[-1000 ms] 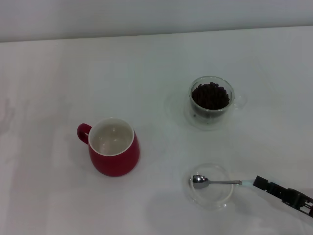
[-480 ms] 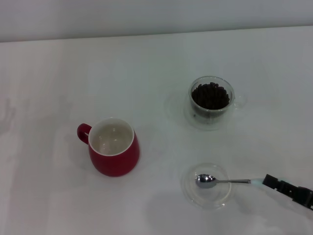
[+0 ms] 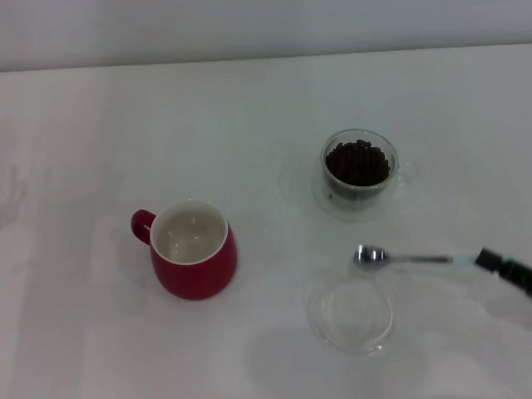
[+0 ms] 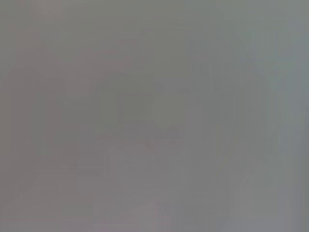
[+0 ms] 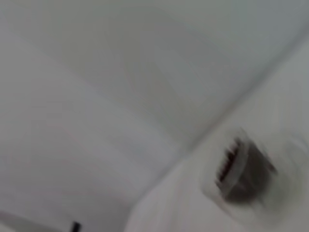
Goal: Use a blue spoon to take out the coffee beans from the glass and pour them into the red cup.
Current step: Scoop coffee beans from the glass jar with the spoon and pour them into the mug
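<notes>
A: Where's the spoon (image 3: 405, 258)?

B: In the air, lying about level, its metal bowl between the glass (image 3: 359, 167) and the empty clear dish (image 3: 350, 316), above the table (image 3: 249, 108). The right gripper (image 3: 490, 261) is pinching the pale handle end at the right edge of the head view.

A: Why hold it by the far end?

B: My guess is reach: with the grip well back, the bowl and stem can dip into the glass while the fingers stay outside the rim.

A: And level?

B: It carries nothing yet, so level is likely just a carrying pose. It would have to tip down to dig into the beans (image 3: 358, 163), which fill the glass nearly to the rim.

A: The glass itself?

B: Upright on its saucer, handle towards the right, near the spoon's bowl but apart from it.

A: The cup (image 3: 192, 249)?

B: Well to the left, upright, handle on its far-left side, white inside and no beans showing. So no scoop has been delivered.

A: Left gripper?

B: Not visible; its wrist view is a blank grey.
</notes>
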Controlling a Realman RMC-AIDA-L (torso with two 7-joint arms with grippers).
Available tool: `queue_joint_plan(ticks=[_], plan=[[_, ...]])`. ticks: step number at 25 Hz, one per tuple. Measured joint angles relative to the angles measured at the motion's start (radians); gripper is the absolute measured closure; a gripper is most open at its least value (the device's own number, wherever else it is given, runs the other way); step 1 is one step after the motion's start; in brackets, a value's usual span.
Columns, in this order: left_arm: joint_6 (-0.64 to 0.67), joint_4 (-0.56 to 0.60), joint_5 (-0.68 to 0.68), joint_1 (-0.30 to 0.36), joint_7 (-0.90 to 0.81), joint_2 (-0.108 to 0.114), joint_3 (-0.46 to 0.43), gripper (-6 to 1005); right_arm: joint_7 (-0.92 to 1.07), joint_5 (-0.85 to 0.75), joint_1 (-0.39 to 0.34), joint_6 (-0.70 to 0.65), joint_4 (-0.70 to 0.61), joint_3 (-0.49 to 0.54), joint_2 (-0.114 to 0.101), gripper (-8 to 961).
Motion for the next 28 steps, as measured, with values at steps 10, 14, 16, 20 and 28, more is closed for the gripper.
queue_joint_plan(ticks=[10, 14, 16, 20, 28], plan=[[0.005, 0.013, 0.002, -0.003, 0.0, 0.002, -0.002, 107, -0.03, 0.074, 0.227, -0.03, 0.109, -0.001, -0.036, 806], [0.005, 0.013, 0.001, -0.003, 0.0, 0.002, -0.004, 107, -0.035, 0.075, 0.339, -0.034, 0.181, -0.009, -0.067, 805], [0.005, 0.014, 0.0, -0.003, 0.0, 0.002, -0.005, 107, -0.038, 0.075, 0.353, -0.034, 0.191, -0.01, -0.073, 805], [0.004, 0.014, -0.003, -0.003, 0.0, 0.002, -0.004, 108, -0.049, 0.075, 0.402, -0.031, 0.218, -0.015, -0.097, 804], [0.006, 0.014, -0.004, -0.005, 0.0, 0.002, -0.004, 108, -0.106, 0.105, 0.449, -0.025, 0.333, -0.133, -0.066, 802]])
